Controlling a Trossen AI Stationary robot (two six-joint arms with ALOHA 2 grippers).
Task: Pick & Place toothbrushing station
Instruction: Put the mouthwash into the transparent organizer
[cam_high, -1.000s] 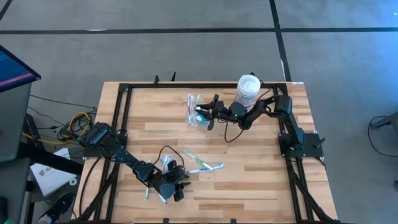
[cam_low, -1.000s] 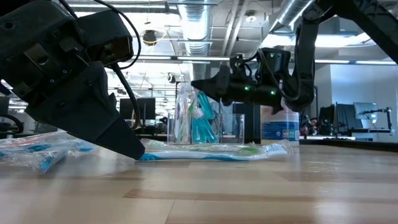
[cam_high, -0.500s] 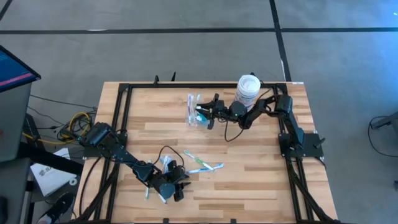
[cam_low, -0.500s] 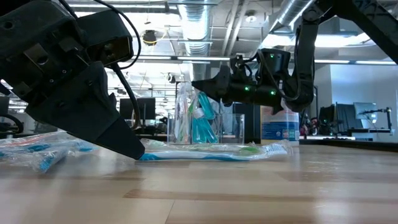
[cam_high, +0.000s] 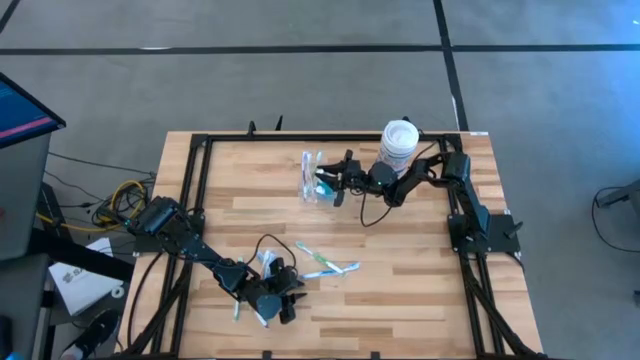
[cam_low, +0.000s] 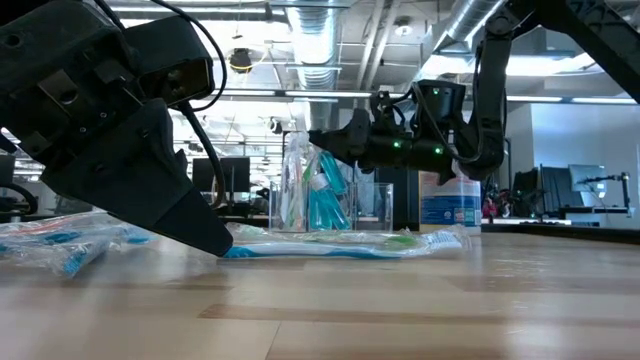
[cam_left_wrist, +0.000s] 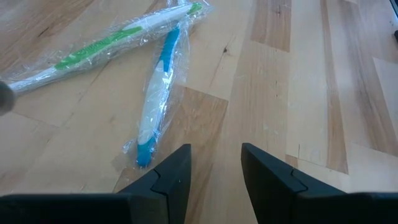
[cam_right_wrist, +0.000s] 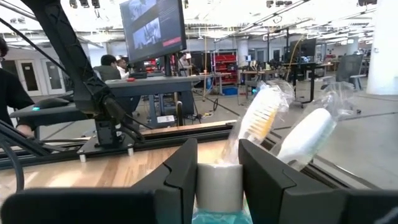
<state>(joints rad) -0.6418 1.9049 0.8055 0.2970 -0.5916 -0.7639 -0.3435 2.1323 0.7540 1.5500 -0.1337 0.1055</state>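
Observation:
The toothbrushing station (cam_high: 313, 182), a clear boxy organizer, stands on the table's far half with several wrapped toothbrushes (cam_low: 300, 190) upright in it. My right gripper (cam_high: 335, 184) reaches it from the right, about level, and is shut on the top of a teal toothpaste tube (cam_low: 326, 185). My left gripper (cam_high: 284, 300) stays low near the table's front edge. It is open (cam_left_wrist: 214, 180) over bare wood, just short of a blue wrapped toothbrush (cam_left_wrist: 155, 106) crossed by a green one (cam_left_wrist: 106, 43). My right gripper has the whitish upper end (cam_right_wrist: 219, 183) of the teal toothpaste tube between its two fingers, and that end fills the gap between them. The fingers come about level from the table's right side. The toothpaste tube leans in the station, its lower part (cam_low: 322, 205) inside.
A white jar with a blue label (cam_high: 398, 147) stands close behind my right arm at the far right. More wrapped toothbrushes (cam_high: 325, 263) lie loose between the arms and beside my left gripper (cam_high: 262, 260). A black frame (cam_high: 195, 180) borders the table.

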